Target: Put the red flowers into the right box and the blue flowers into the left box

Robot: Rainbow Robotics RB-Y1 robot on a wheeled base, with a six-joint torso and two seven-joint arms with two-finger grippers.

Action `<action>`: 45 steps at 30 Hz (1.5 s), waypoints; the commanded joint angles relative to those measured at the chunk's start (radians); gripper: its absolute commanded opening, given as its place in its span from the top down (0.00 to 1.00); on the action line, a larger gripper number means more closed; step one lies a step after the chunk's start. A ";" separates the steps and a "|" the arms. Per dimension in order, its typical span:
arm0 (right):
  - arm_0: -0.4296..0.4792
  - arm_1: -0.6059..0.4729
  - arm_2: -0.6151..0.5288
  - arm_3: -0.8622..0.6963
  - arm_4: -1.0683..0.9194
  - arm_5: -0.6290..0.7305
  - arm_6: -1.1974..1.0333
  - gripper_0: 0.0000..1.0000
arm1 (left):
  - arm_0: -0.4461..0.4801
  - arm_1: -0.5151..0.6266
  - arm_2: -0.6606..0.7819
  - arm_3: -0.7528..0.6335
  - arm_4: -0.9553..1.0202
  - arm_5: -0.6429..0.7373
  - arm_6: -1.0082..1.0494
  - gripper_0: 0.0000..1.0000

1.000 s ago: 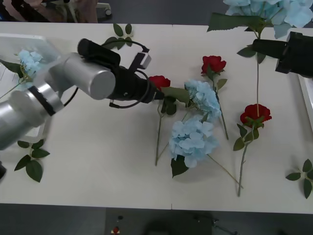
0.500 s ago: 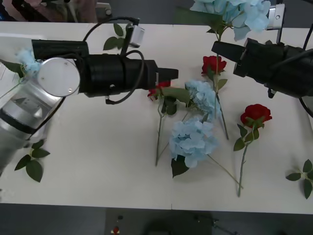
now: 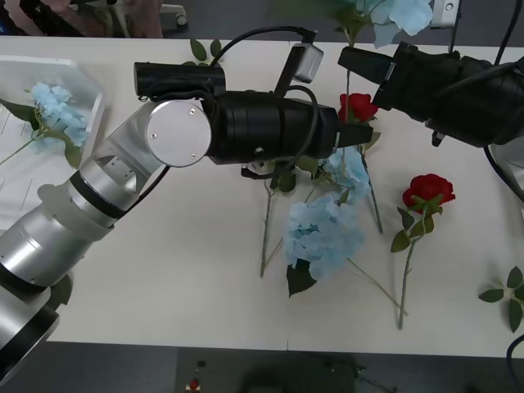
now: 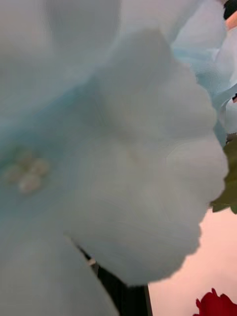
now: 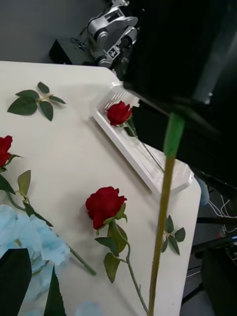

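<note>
White flat table [image 3: 164, 270] spans the front view. The left arm, silver and black, reaches across the middle of the table. The left gripper [image 3: 357, 133] sits just right of centre, over the flower pile; it is open. The right arm comes in from 2 o'clock. The right gripper [image 3: 359, 62] is raised near 12 o'clock and clamped on the thin green stem of a pale blue fluffy artificial hydrangea [image 3: 393, 12]. Its bloom is at the far edge and the stem hangs straight down. That bloom is pressed close to the right wrist camera [image 4: 123, 173].

White ribbed plastic left box [image 3: 82, 78] is at 10 o'clock, with one boxed blue hydrangea [image 3: 56, 110] lying inside. White plastic right box [image 5: 148, 165] sits at the table's right edge, with one boxed red rose [image 5: 119, 112] in it.

Two blue hydrangeas lie on the table. The large loose hydrangea [image 3: 323, 236] is just toward 5 o'clock of centre. The smaller loose hydrangea [image 3: 348, 168] lies just beyond it, below the left gripper.

A deep red artificial rose [image 3: 358, 105] lies at about 1 o'clock, just beside the left gripper. A second red rose [image 3: 427, 190] lies at 3 o'clock, its stem running toward 5 o'clock.

Loose green leaf sprigs lie at 4 o'clock [image 3: 512, 295] and 11 o'clock [image 3: 201, 51].
</note>
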State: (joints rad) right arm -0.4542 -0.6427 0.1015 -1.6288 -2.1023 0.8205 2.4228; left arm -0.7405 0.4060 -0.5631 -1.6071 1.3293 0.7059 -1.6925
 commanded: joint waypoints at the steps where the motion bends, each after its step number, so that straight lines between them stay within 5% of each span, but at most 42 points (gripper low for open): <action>1: -0.024 0.001 0.010 -0.031 -0.001 -0.004 -0.039 1.00 | -0.039 0.002 -0.047 -0.008 -0.001 -0.083 0.010 0.12; 4: -0.029 0.001 0.014 -0.029 -0.001 -0.003 -0.039 1.00 | -0.039 -0.001 -0.067 -0.002 0.007 -0.103 0.017 0.97; 5: -0.034 0.001 0.017 -0.029 -0.001 -0.004 -0.039 1.00 | -0.039 -0.003 -0.067 0.004 0.019 -0.103 0.019 1.00; 26: -0.044 0.003 0.037 -0.031 -0.001 -0.012 -0.065 1.00 | -0.036 0.077 -0.067 0.004 0.053 -0.114 0.013 1.00; 27: -0.044 0.001 0.037 -0.031 0.001 -0.012 -0.064 0.89 | -0.034 0.086 -0.067 0.004 0.059 -0.115 0.013 1.00; 28: -0.047 0.000 0.037 -0.031 0.013 -0.009 -0.065 0.53 | -0.031 0.119 -0.067 0.006 0.087 -0.115 0.014 1.00; 31: -0.054 -0.005 0.037 -0.031 0.051 0.006 -0.067 0.28 | -0.020 0.203 -0.066 0.006 0.151 -0.123 0.013 1.00; 36: -0.058 -0.006 0.037 -0.031 0.070 0.017 -0.067 0.19 | -0.010 0.369 -0.066 0.004 0.266 -0.132 0.004 1.00; 45: -0.057 -0.041 0.037 -0.026 0.073 0.092 -0.223 0.18 | 0.027 0.791 -0.067 0.006 0.307 -0.101 -0.009 1.00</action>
State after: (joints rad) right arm -0.4856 -0.6391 0.1417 -1.6288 -2.0298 0.8894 2.3350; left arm -0.7315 1.0848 -0.6471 -1.5876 1.6399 0.5834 -1.6924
